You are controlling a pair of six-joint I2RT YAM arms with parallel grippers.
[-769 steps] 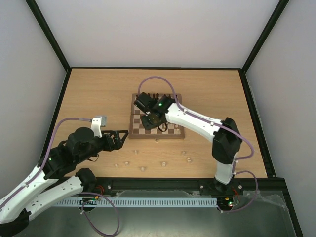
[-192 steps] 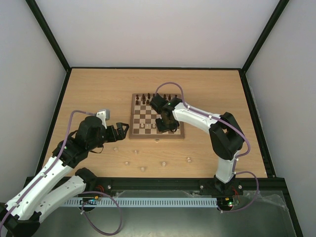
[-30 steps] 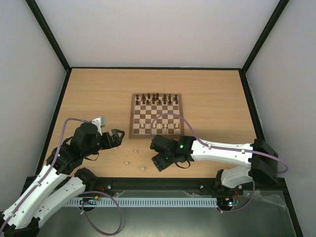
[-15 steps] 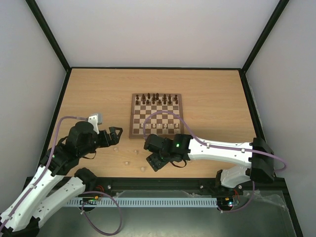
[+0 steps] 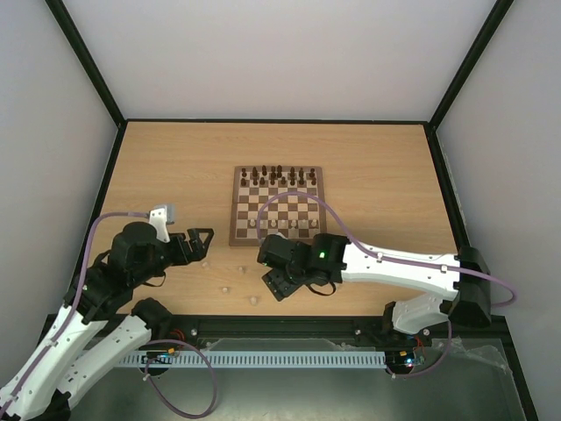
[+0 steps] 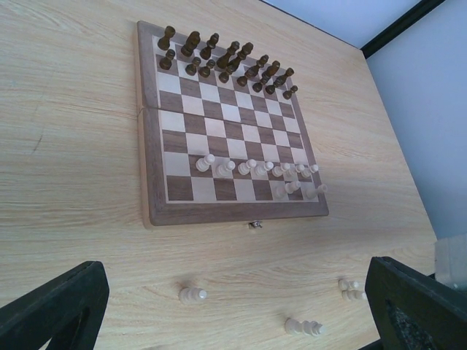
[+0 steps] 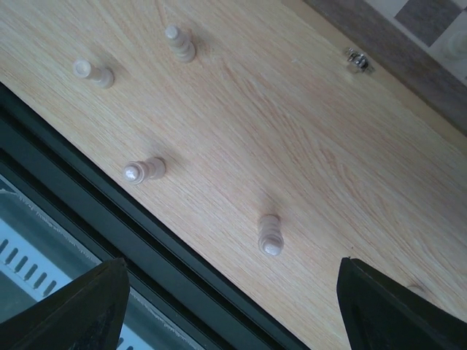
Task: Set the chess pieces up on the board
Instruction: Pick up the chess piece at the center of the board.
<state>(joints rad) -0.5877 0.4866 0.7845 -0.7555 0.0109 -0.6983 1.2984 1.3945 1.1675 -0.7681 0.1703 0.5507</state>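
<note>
From above, board [image 5: 277,206] on the desk [image 5: 377,167] with dark brown pieces [image 5: 279,173] along its far rows and pale chess pieces [image 5: 282,224] along its near rows, more pale ones loose nearer the arms; left hand [image 5: 201,242] wide open and empty off the board's near-left corner, right hand [image 5: 279,287] open and empty above the loose ones. Through the left wrist camera, board framed by widely parted left fingers [image 6: 55,306], a few loose pale pieces on the desk before its latch [image 6: 255,224] side. Through the right wrist camera, four pale pieces on bare desk between spread right fingers [image 7: 80,306], none gripped.
</note>
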